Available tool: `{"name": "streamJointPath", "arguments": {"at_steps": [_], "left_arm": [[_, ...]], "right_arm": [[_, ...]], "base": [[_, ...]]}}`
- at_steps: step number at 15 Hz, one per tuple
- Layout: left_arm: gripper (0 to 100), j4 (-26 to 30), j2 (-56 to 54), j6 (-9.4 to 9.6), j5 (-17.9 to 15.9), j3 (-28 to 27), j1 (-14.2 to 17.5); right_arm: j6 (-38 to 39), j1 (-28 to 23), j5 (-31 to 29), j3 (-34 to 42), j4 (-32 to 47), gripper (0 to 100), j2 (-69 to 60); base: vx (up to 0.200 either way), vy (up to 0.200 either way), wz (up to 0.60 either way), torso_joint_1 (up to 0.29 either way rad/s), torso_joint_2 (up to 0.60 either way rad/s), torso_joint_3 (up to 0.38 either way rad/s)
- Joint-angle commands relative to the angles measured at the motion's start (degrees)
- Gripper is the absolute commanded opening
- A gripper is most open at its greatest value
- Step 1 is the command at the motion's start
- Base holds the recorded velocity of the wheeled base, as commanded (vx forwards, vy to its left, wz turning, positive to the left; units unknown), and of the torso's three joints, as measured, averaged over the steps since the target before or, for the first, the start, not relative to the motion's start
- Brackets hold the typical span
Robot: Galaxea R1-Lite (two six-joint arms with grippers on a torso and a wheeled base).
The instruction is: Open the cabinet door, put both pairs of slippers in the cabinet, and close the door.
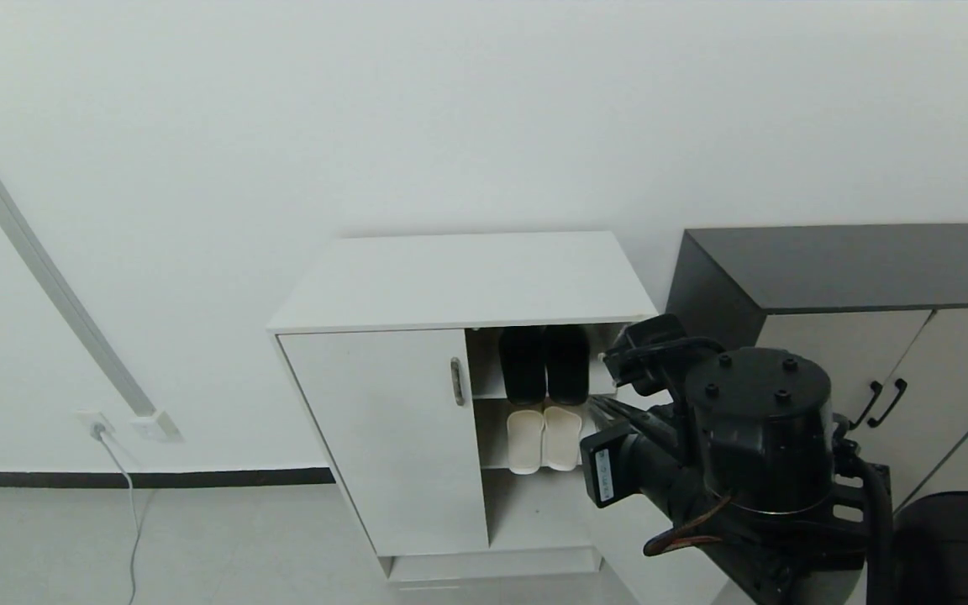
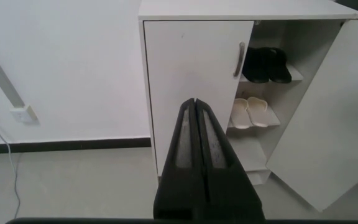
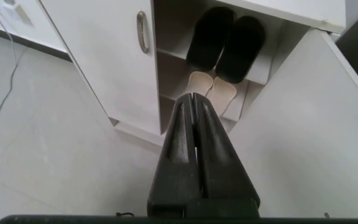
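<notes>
Nearest, the right claw (image 3: 194, 99) has its fingers pressed together on nothing. It hangs over the floor (image 3: 55, 124) in front of the cabinet's open half, aimed down toward the shelves. The left claw (image 2: 195, 102) is also closed and empty, held level farther left, facing the shut left door (image 2: 191, 56) and its handle (image 2: 239, 59).

Just right of the right claw stands the open door (image 3: 303, 137), swung out toward the near side from the cabinet's right wall. It is probably a light, stiff panel that turns freely on its hinges, so no grip looks needed. Closed fingers brought round its free edge could push on the outer face, far from the hinge, for the best leverage. Too hard a shove might make it bounce back.

Farther in, the cream slippers (image 3: 213, 90) lie side by side on the middle shelf, with the black slippers (image 3: 225, 40) on the shelf above. Both pairs look soft and light and sit inside the cabinet (image 1: 459, 281), so only the closing seems left.
</notes>
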Motion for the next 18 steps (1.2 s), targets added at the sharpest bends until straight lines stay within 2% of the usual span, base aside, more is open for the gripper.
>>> {"name": "streamJointPath", "arguments": {"at_steps": [1, 2, 8, 12, 17, 18], "left_arm": [[0, 0.0, 0.1, -0.02, 0.0, 0.0, 0.0], [0, 0.0, 0.1, -0.11, 0.0, 0.0, 0.0], [0, 0.0, 0.1, -0.02, 0.1, 0.0, 0.0], [0, 0.0, 0.1, -0.19, 0.1, 0.0, 0.0], [0, 0.0, 0.1, -0.11, 0.1, 0.0, 0.0], [0, 0.0, 0.1, -0.11, 0.1, 0.0, 0.0]], "right_arm": [[-0.1, -0.3, 0.0, 0.0, 0.0, 0, 0.0], [-0.3, -0.5, 0.0, 0.0, 0.0, 0, 0.0], [-0.4, -1.4, 0.0, 0.0, -0.1, 0, 0.0], [-1.6, -2.6, 0.0, 0.2, -3.8, 0, 0.4], [-1.8, -3.7, -0.5, 0.2, -4.0, 0, 0.2], [-1.8, -3.9, -0.5, 0.2, -4.0, 0, 0.3]], "base": [[0.000, 0.000, 0.00, 0.000, 0.00, 0.000], [0.000, 0.000, 0.00, 0.000, 0.00, 0.000], [0.000, 0.000, -0.60, 0.004, 0.00, 0.000], [0.000, 0.000, 0.00, 0.000, 0.00, 0.000], [0.000, 0.000, 0.00, 0.000, 0.00, 0.000], [-0.200, 0.000, 0.00, 0.007, 0.00, 0.002]]}}
